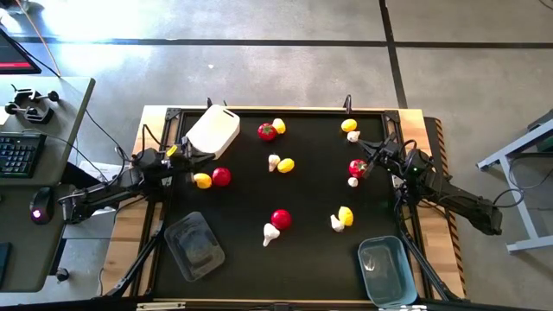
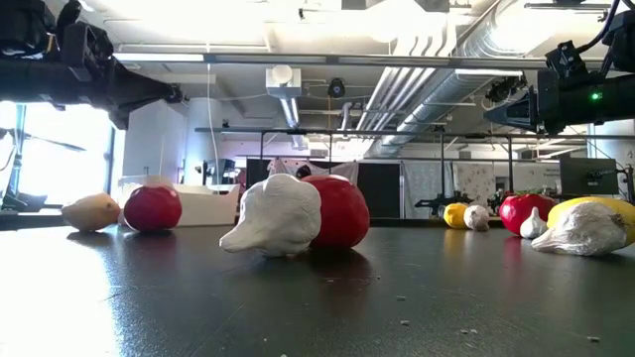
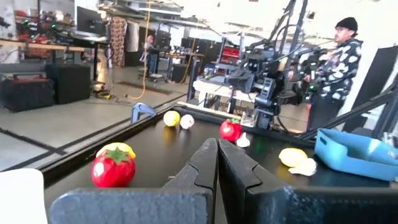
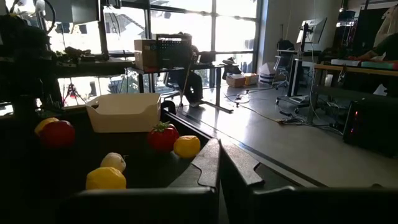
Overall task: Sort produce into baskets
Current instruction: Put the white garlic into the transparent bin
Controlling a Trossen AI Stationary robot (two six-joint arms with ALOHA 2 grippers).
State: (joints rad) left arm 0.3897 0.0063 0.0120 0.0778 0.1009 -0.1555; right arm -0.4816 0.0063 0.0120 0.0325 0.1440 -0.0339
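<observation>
The produce lies scattered in pairs on the black table: tomatoes [image 1: 281, 218], lemons [image 1: 286, 164] and garlic bulbs [image 1: 271, 233]. A white basket [image 1: 223, 130] stands at the far left, a clear basket [image 1: 194, 246] at the near left and a blue basket [image 1: 387, 272] at the near right. My left gripper [image 1: 190, 155] hovers level over the table's left edge beside the white basket, shut and empty [image 3: 217, 155]. Over the right edge my right gripper [image 1: 370, 164] hovers level near a tomato [image 1: 357, 167], also shut and empty [image 4: 219, 155].
Desks and equipment stand in the room beyond the table, and a person [image 3: 333, 68] stands past the right arm. A keyboard [image 1: 19, 154] lies on a desk to the left. The table's middle [image 1: 311, 190] holds only the loose produce.
</observation>
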